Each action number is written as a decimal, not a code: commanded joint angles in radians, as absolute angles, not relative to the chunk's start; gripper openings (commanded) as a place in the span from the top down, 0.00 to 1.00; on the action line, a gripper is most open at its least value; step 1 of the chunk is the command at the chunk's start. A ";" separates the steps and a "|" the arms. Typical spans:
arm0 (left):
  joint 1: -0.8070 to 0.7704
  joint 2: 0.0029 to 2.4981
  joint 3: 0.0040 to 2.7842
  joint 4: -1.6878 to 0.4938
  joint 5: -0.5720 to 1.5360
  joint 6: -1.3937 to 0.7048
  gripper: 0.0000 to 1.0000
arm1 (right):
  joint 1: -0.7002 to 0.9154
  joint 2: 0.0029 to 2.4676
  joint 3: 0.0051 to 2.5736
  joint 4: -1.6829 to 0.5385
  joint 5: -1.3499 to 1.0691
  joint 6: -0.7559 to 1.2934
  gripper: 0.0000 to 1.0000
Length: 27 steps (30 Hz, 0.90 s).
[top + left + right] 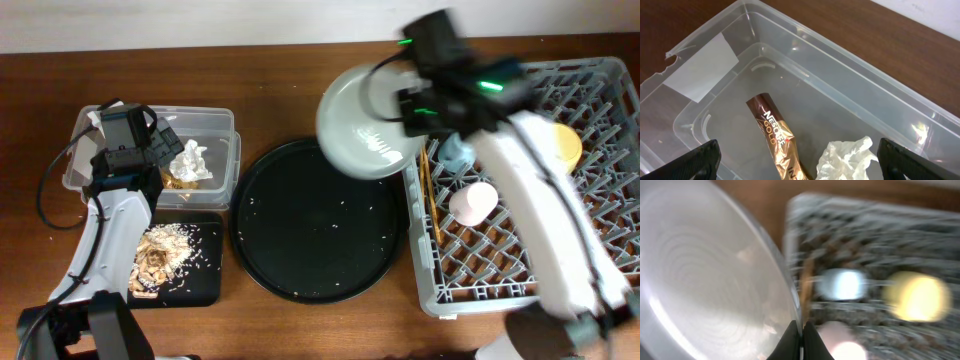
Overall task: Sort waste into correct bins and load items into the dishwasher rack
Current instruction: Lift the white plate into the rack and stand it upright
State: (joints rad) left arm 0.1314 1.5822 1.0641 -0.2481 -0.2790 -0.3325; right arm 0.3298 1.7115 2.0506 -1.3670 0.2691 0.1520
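Observation:
My right gripper point(801, 340) is shut on the rim of the pale grey-green plate point(362, 122), which it holds tilted above the left edge of the grey dishwasher rack point(600, 100). The plate point(710, 280) fills the left of the right wrist view. In the rack lie the pink cup point(472, 201), light-blue cup point(458, 152), yellow bowl point(566, 142) and chopsticks point(431, 200). My left gripper point(797, 170) is open above the clear tub point(215, 125), which holds the brown-gold wrapper point(777, 135) and white tissue point(847, 157). Food scraps point(160, 252) lie on the small black tray point(203, 285).
The large round black tray point(318, 225) sits between the tub and the rack, dotted with crumbs. The left arm's cables point(55, 180) loop beside the tub. The rack reaches the table's right edge.

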 commanded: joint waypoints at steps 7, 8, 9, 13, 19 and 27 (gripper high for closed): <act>0.134 1.587 1.071 -0.247 -0.276 -0.328 0.01 | -0.126 1.680 2.052 -1.344 0.606 -0.168 0.96; 0.134 1.587 1.071 -0.247 -0.276 -0.328 0.00 | -0.126 1.708 2.052 -1.343 0.668 -0.168 0.96; 0.134 1.587 1.071 -0.247 -0.276 -0.328 0.01 | -0.126 1.749 2.052 -1.327 0.744 -0.168 0.96; 0.134 1.587 1.071 -0.247 -0.276 -0.328 0.01 | -0.125 1.881 2.052 -1.264 0.888 -0.169 0.96; 0.134 1.587 1.071 -0.247 -0.276 -0.328 0.01 | -0.095 2.037 2.052 -1.238 0.842 -0.169 0.96; 0.134 1.587 1.071 -0.247 -0.276 -0.328 0.01 | 0.013 2.053 2.052 -1.217 0.703 -0.168 0.36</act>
State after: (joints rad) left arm 0.1314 1.5826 1.0641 -0.2489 -0.2790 -0.3325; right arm 0.0151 2.0438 2.0502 -1.2144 0.7673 -0.1772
